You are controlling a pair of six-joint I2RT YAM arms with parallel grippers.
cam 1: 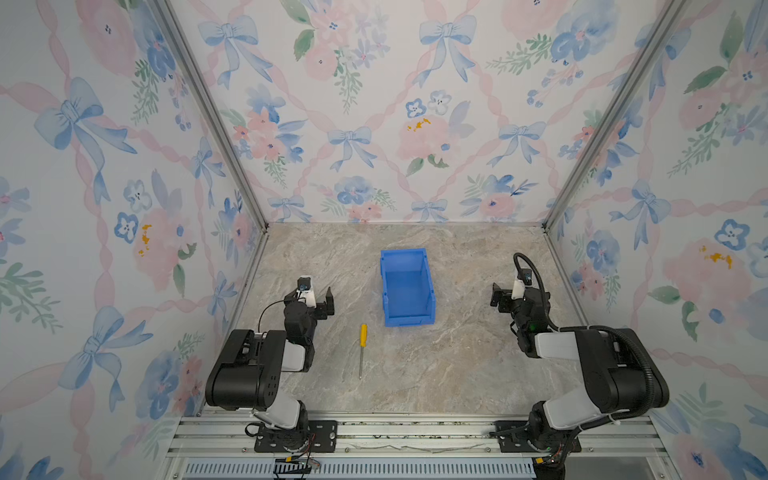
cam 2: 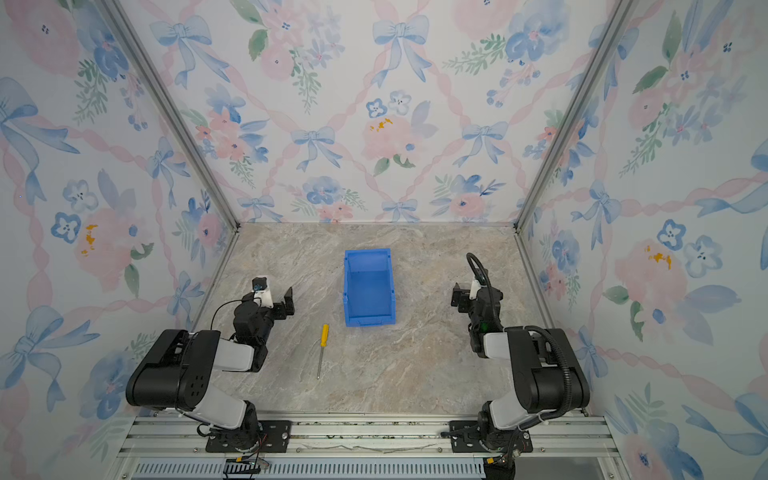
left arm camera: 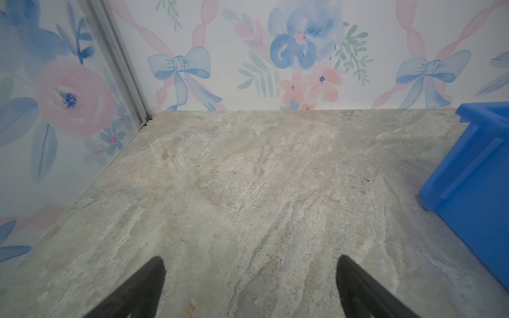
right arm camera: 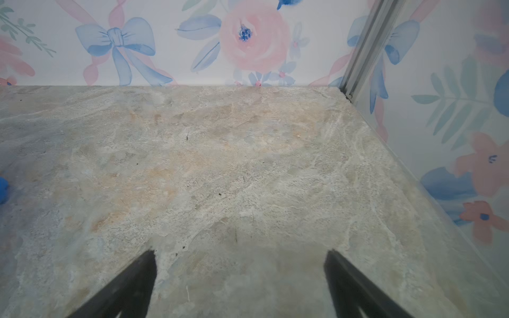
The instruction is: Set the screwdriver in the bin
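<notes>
Items counted on the one table (cam 1: pixel 457 374): one screwdriver (cam 1: pixel 362 351), lying at seven o'clock from the one bin (cam 1: pixel 406 286). Grippers total two, the left gripper (left arm camera: pixel 249 260) at nine o'clock of the bin and the right gripper (right arm camera: pixel 241 253) at three o'clock. Each gripper shows two black fingers (left arm camera: pixel 143 289) in its wrist view.

Top views overhead; wrist cams low, fwd (both glimpse bin (left arm camera: pixel 473 179)).
</notes>
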